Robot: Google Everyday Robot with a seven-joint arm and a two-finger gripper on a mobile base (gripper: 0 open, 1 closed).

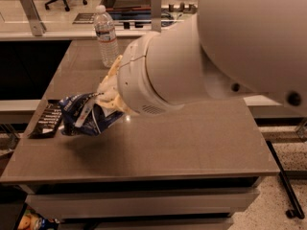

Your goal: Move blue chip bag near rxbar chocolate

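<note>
Jaws release blue chip bag (84,116) beside rxbar chocolate (46,120).

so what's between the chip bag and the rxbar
Nothing in the camera view: the blue chip bag, its top being released by the claw, reaches the rxbar chocolate.

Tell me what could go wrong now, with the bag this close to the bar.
The gripper is releasing the blue chip bag right beside the rxbar chocolate; a fall further left could land on or shove the bar. The bar lies at the table's left edge, so a nudge might drop it off.
</note>
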